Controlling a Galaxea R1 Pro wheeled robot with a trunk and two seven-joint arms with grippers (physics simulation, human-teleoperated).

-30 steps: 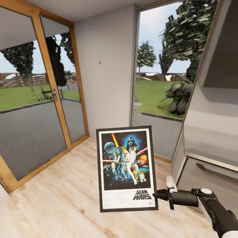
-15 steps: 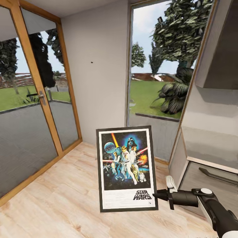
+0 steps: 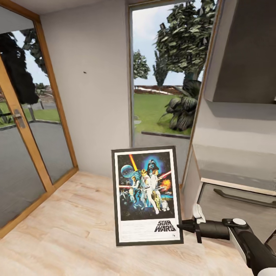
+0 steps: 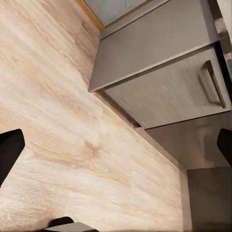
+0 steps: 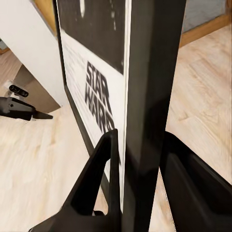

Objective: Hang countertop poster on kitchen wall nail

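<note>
Near the middle of the head view, upright over the pale wood floor (image 3: 69,226): the poster (image 3: 147,195), black frame, white border, "STAR WARS" lettering low on the right. Pinched at its lower right edge by the right gripper (image 3: 180,227), reaching in from the right on a dark arm. Seen up close from the right wrist, the frame edge (image 5: 147,111) sandwiched between two dark fingers (image 5: 104,183), jaws closed tight on it. Far beyond and up to the left, a wall nail (image 3: 84,71), a tiny black speck on the plain grey wall (image 3: 96,107), well apart from the poster. Glass door (image 3: 23,145) with wooden frame at far left, tall window (image 3: 161,76) onto lawn and trees right of the wall. Grey cabinets (image 3: 237,153) along the right. From the left wrist, left gripper's dark fingertips (image 4: 9,152) at opposite edges, spread wide, nothing between them.
</note>
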